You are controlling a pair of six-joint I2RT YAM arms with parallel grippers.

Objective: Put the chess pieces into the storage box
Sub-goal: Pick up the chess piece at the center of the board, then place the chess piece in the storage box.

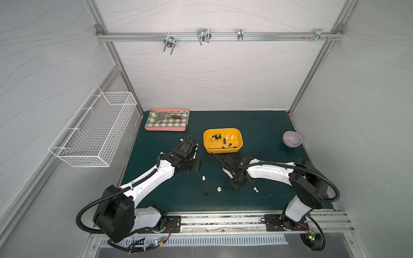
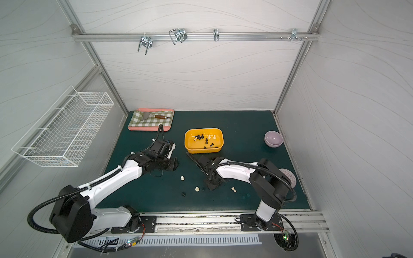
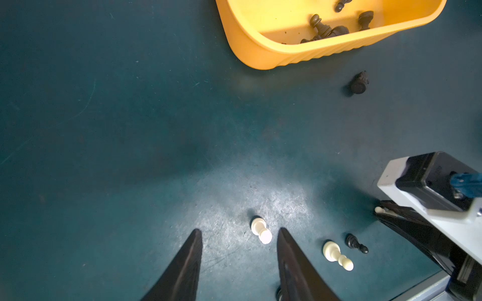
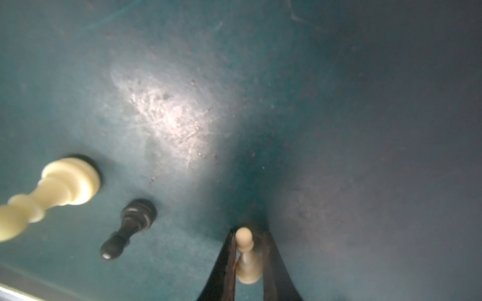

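One white wire basket (image 1: 93, 129) hangs on the left wall. Next comes a pink-rimmed green-checked tray (image 1: 165, 129) at the mat's back left, carrying a wood-handled metal trowel (image 1: 172, 116). Your left gripper (image 3: 240, 232) hovers over the dark green mat (image 1: 257, 120) with its fingers about half spread and nothing in them. In its wrist view a cream-white pawn (image 3: 260, 229) stands on the mat between the tips. Just right of that, loose on the mat, you have a black piece (image 1: 205, 194) and a second cream piece (image 1: 219, 189). Behind them, mid-mat, sits the shallow yellow-orange plastic storage box (image 1: 223, 152), with roughly ten black and cream chess pieces (image 1: 224, 140) inside. Your right gripper (image 4: 249, 233) is down at the mat, fingers squeezed against both sides of a small cream pawn (image 4: 245, 263) that is tipped over, head toward the fingertips. A toppled cream piece (image 1: 256, 189) lies just beyond, and a lilac ceramic bowl (image 1: 292, 139) sits far right.
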